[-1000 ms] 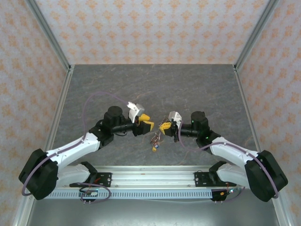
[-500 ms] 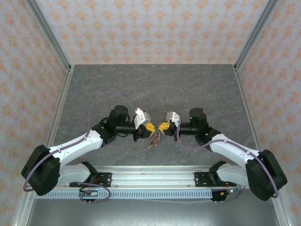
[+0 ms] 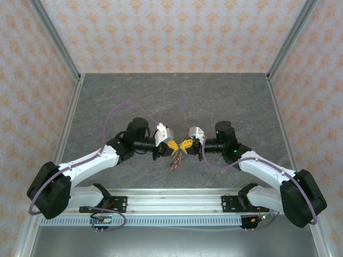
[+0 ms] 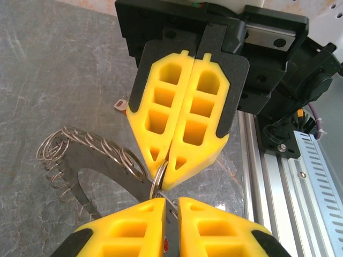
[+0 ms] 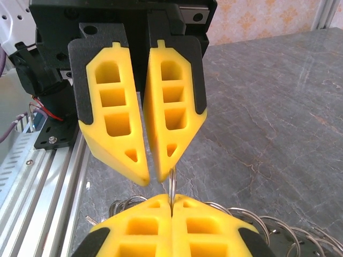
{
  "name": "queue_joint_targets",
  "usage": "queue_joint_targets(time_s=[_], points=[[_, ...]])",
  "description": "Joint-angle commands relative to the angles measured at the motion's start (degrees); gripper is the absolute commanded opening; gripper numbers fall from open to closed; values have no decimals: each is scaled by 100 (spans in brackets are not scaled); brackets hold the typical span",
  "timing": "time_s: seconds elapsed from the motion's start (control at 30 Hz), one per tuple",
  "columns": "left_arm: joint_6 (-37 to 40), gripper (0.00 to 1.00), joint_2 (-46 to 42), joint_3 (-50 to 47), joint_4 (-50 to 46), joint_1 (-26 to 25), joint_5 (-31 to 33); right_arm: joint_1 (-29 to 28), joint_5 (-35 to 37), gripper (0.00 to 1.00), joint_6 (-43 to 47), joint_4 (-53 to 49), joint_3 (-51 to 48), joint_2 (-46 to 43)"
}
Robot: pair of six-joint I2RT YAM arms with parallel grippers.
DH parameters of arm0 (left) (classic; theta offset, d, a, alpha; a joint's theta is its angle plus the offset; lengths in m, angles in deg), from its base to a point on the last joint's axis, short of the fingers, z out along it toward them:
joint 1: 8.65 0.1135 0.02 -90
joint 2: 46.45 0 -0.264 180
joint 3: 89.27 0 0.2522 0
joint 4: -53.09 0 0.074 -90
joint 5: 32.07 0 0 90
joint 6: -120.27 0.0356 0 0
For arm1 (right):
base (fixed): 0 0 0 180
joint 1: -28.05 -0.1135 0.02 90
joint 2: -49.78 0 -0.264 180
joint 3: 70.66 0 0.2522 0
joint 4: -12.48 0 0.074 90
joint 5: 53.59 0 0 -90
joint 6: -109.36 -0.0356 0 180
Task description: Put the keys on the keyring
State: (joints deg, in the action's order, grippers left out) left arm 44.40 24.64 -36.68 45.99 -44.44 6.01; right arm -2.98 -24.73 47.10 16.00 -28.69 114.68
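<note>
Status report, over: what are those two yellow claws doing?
Right fingers shut on keyring. Left fingers slightly open beside it, tip to tip. Nothing in the way.

Robot lab cell, not a home. Grey stone-look desk (image 3: 214,96), boxed in by wallpaper-print panels (image 3: 171,32) on aluminium posts (image 3: 56,40). My two arms are mounted on a slotted aluminium rail (image 3: 177,199) at the near edge, with purple cables (image 3: 115,113) looped over them and a small board with loose wires (image 3: 102,219) below. My left hand (image 3: 174,145) and right hand (image 3: 185,144) have yellow lattice fingers (image 5: 187,134).
</note>
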Motion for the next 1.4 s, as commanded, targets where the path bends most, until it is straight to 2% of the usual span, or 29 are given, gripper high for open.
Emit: queue_joint_targets(time_s=[0.0, 0.17, 0.4, 0.63, 0.87, 1.07, 1.37], points=[[245, 14, 121, 308, -168, -16, -234, 23, -387, 0, 85, 275, 255, -24], [295, 13, 314, 439, -349, -16, -366, 26, -524, 0, -5, 368, 269, -13], [323, 13, 406, 502, -407, -25, -182, 25, -638, 0, -160, 504, 256, -57], [471, 20, 328, 437, -574, -10, 125, 23, -569, 0, -55, 308, 290, -113], [203, 32, -148, 191, -314, 159, 172, 24, -182, 0, 328, -120, 282, -206], [187, 34, -109, 204, -356, 193, 123, 26, -218, 0, 293, -69, 290, -240], [531, 37, 437, 693, -877, 152, -667, 23, -441, 0, 83, 96, 286, -329]])
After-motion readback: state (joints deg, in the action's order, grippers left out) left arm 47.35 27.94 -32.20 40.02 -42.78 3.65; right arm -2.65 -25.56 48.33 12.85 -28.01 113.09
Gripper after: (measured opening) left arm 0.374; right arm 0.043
